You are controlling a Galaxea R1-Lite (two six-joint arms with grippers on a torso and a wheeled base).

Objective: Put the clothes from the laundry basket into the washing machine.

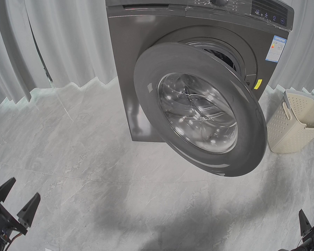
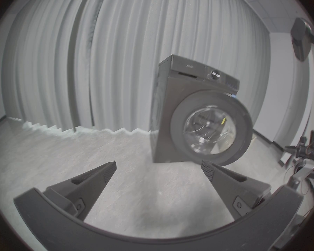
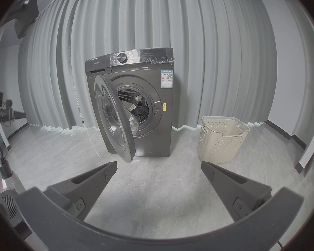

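Both left gripper [image 1: 21, 192] and right gripper [image 1: 310, 206] spread wide, washing machine [image 1: 136, 53] door [image 1: 199, 112] open, clothes [image 3: 139, 110] inside, laundry basket [image 1: 282, 129] on its right.

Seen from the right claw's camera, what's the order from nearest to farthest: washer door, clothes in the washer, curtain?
1. Door, swung open toward the right gripper.
2. Clothes, inside the washing machine.
3. Curtain, behind it.

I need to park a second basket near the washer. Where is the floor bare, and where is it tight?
Widest bare floor: left of the washing machine, up to the curtain. Also bare: the stretch in front of the swung-open door. Tight: the gap between the door's edge and the laundry basket, on the robot's right.
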